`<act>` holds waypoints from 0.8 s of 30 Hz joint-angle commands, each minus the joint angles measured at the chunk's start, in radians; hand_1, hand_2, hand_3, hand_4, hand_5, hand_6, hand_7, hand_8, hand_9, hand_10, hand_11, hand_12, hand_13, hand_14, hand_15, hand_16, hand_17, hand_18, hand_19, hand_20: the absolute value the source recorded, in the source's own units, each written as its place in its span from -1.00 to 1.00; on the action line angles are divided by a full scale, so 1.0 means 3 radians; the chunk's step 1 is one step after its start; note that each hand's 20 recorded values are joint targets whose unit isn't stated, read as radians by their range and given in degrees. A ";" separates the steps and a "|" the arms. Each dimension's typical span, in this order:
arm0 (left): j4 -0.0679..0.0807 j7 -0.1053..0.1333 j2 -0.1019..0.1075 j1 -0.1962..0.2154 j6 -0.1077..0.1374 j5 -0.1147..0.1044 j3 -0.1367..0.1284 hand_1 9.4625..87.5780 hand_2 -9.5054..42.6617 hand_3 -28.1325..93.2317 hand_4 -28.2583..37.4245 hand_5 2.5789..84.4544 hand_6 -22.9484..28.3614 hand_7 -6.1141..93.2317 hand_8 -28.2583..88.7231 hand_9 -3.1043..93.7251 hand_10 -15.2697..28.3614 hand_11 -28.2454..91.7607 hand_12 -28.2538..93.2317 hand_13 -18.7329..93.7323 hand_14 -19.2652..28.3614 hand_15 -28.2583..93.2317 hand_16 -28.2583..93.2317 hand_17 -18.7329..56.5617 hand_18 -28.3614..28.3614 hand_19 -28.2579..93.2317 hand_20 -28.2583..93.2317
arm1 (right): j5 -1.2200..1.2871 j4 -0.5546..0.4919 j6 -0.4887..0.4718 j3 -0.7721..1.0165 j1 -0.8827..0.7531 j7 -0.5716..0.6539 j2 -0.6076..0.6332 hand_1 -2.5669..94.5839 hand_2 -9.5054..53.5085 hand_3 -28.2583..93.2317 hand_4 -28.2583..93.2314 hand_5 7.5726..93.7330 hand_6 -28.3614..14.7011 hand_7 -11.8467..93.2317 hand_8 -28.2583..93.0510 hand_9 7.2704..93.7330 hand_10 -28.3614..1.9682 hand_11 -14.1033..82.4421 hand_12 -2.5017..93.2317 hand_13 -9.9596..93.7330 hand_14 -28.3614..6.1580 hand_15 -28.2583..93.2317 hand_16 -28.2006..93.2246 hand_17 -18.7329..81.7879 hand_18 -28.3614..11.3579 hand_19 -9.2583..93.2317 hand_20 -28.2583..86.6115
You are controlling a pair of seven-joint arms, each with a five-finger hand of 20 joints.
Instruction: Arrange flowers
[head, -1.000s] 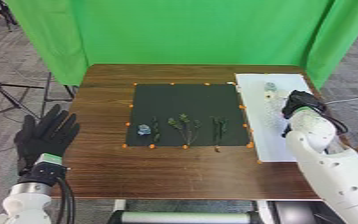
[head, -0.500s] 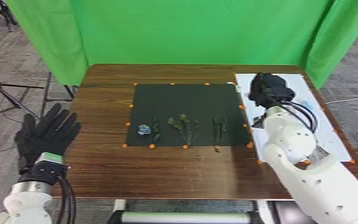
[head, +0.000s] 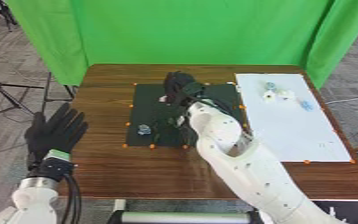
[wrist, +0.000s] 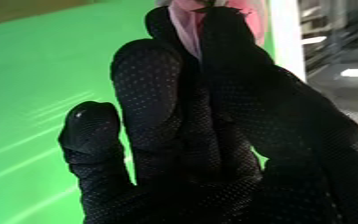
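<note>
Right black-gloved hand (head: 182,85) is closing thumb and fingertips in a light pinch on a pink, thin-petalled flower (wrist: 188,22), likely sparing the petals. I'm holding it over the far part of the black square mat (head: 147,112), probably for placing; stem is hard to make out. Blue flower (head: 144,130) is lying near-left, white flowers (head: 286,94) are sitting on the white board (head: 295,135), probably as spares. Left black-gloved hand (head: 53,134) is resting open, empty, fingers straight, clear of the work.

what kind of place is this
Probably a robotics lab or test space: a white robot arm over a marked-out brown table, with a green backdrop behind.
</note>
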 commanded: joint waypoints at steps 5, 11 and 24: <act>0.0019 -0.0031 0.0085 -0.0131 0.0011 0.0021 0.0104 -0.63 -0.02 0.62 -1.00 -0.13 0.13 -0.61 -0.69 -0.27 0.28 -0.23 -0.41 -0.26 0.33 -0.02 -0.69 -0.60 0.39 -0.03 -0.40 | -0.0322 0.0503 0.0045 -0.0200 0.0096 -0.0011 -0.0465 0.25 -1.00 0.68 -1.00 0.59 0.30 -0.16 -0.42 0.84 0.36 -0.56 -0.17 0.68 0.41 0.32 0.13 0.22 -0.64 0.98 0.14; 0.0030 -0.0040 0.0108 -0.0181 -0.0003 0.0029 0.0150 -0.62 -0.02 0.62 -1.00 -0.13 0.13 -0.60 -0.69 -0.27 0.28 -0.23 -0.41 -0.26 0.33 -0.02 -0.69 -0.60 0.39 -0.03 -0.40 | -0.0494 0.0711 0.0331 -0.0242 0.0121 0.0090 -0.0514 0.25 -1.00 0.68 -1.00 0.57 0.29 -0.17 -0.45 0.82 0.36 -0.57 -0.19 0.66 0.41 0.31 0.13 0.21 -0.65 0.98 0.14; 0.0009 -0.0111 0.0087 -0.0167 0.0053 -0.0009 0.0114 -0.60 0.00 0.63 -1.00 -0.12 0.13 -0.60 -0.69 -0.25 0.28 -0.22 -0.41 -0.25 0.33 -0.01 -0.70 -0.60 0.39 -0.02 -0.40 | -0.0486 0.0580 -0.0531 -0.0082 0.0047 0.0101 -0.0586 0.11 -1.00 0.73 -0.99 0.39 0.21 -0.31 -0.53 0.38 0.00 -0.43 -0.63 0.59 0.35 0.24 0.10 0.17 -0.66 0.93 0.13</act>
